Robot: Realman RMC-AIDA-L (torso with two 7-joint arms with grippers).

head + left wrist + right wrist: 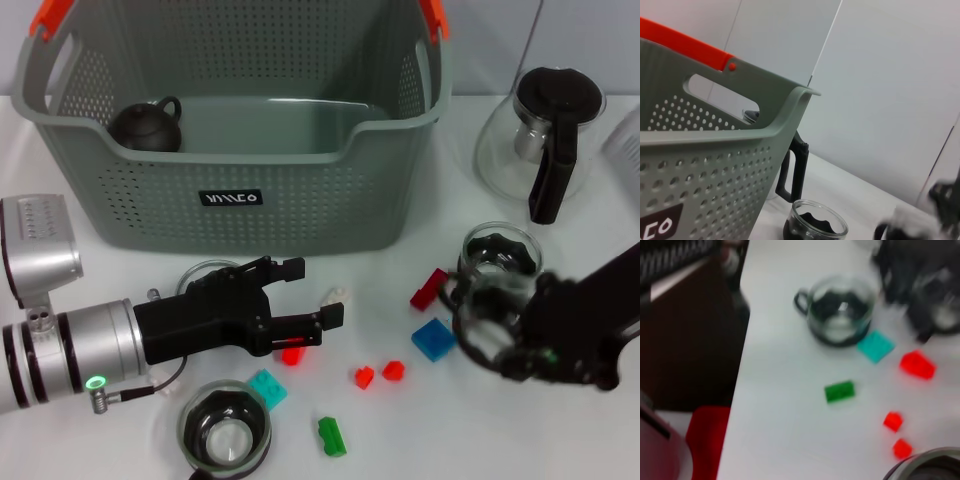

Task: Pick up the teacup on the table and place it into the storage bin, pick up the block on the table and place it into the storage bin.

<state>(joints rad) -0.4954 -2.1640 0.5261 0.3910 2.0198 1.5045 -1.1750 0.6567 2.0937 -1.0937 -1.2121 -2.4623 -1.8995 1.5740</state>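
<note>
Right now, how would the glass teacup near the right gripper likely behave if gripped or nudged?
The glass teacup looks clear and smooth, so probably slippery and breakable. It is held up off the table, so it would likelier tilt than slide. The right gripper holds it.

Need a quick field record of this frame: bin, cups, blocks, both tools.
storage bin: back of table, holds a dark teapot
glass pitcher: right of bin
glass cups: one near front edge, two by the right tool, one of them in its grip
blocks: red, blue, green, teal, white, loose between the arms
left tool: open, low over a red block
right tool: holding a glass cup
</note>
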